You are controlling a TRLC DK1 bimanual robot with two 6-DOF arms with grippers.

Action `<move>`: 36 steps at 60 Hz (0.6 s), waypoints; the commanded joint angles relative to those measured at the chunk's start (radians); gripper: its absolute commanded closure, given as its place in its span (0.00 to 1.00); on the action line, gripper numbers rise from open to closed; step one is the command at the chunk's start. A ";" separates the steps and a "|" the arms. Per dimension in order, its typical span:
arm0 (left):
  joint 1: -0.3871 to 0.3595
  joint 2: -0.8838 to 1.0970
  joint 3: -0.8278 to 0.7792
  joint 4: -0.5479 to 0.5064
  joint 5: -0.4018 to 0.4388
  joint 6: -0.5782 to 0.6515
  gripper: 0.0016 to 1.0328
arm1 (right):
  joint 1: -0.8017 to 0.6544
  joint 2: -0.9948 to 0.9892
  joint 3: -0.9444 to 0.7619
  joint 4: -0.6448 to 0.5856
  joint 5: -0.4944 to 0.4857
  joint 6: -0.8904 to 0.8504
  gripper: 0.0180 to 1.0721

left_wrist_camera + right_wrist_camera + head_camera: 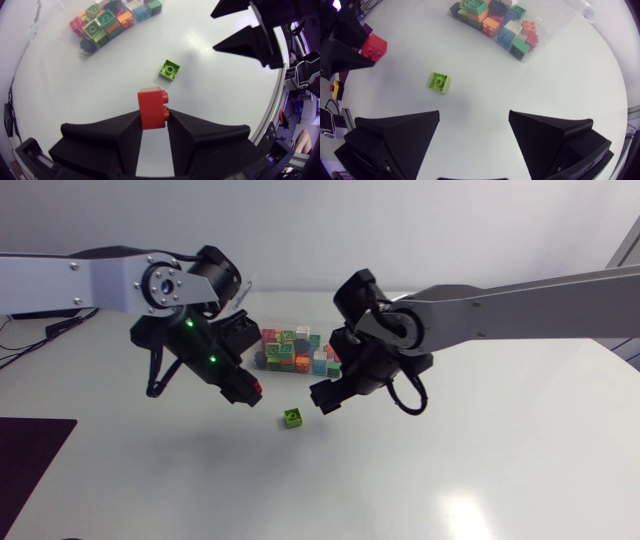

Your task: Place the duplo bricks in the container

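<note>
Duplo bricks (pixel 295 352) sit heaped in the clear container (pixel 300 315) at the far middle of the table (pixel 500 470), a jumble of green, orange, blue, red and white. 2 more are outside it.

1 of them, a red brick (pixel 152 106), is up in the air. The left gripper (pixel 153 120) has it pinched from both sides, and most of the brick pokes out past the fingertips. The other, a lime-green brick (pixel 292 418), lies studs-down on the bare white surface, on the near side of the container and well apart from it.

The right gripper (pixel 474 114) hangs over the table with its fingers spread wide and nothing between them. The lime-green brick lies ahead of it, off toward 1 finger. From above, the 2 grippers face each other at close range, with that green brick on the table below the gap and slightly nearer.

It is crowded around the container. The left arm (pixel 190 330) covers its left end in the head view, and the right arm (pixel 370 330) crowds its right end, so the pile shows only in the slot between them. A black cable (pixel 410 395) loops down from the right arm's wrist, clear of the bricks.

There is far more room toward the near side, where white tabletop spreads wide on the near and right sides of the green brick. In the left wrist view the table's curved edge (pixel 277 95) runs past just behind the right gripper.
</note>
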 commanded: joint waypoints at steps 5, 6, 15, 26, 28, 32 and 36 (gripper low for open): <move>0.065 -0.094 0.003 -0.015 0.030 -0.002 0.75 | 0.078 0.148 0.150 -0.094 0.006 0.056 0.07; 0.068 -0.096 0.005 -0.015 0.030 -0.002 0.75 | 0.087 0.165 0.168 -0.100 0.011 0.057 0.08; 0.111 -0.154 0.023 0.045 0.048 -0.002 0.75 | 0.121 0.295 0.300 -0.167 0.014 0.071 0.09; 0.146 -0.186 0.022 0.183 0.048 -0.028 0.75 | 0.126 0.435 0.458 -0.261 0.014 0.100 0.14; 0.153 -0.186 0.022 0.203 0.048 -0.031 0.75 | 0.126 0.452 0.480 -0.273 0.014 0.105 0.14; 0.162 -0.188 0.022 0.245 0.048 -0.045 0.75 | 0.127 0.482 0.524 -0.302 0.014 0.113 0.19; 0.174 -0.191 0.019 0.289 0.048 -0.052 0.75 | 0.130 0.498 0.555 -0.314 0.014 0.126 0.24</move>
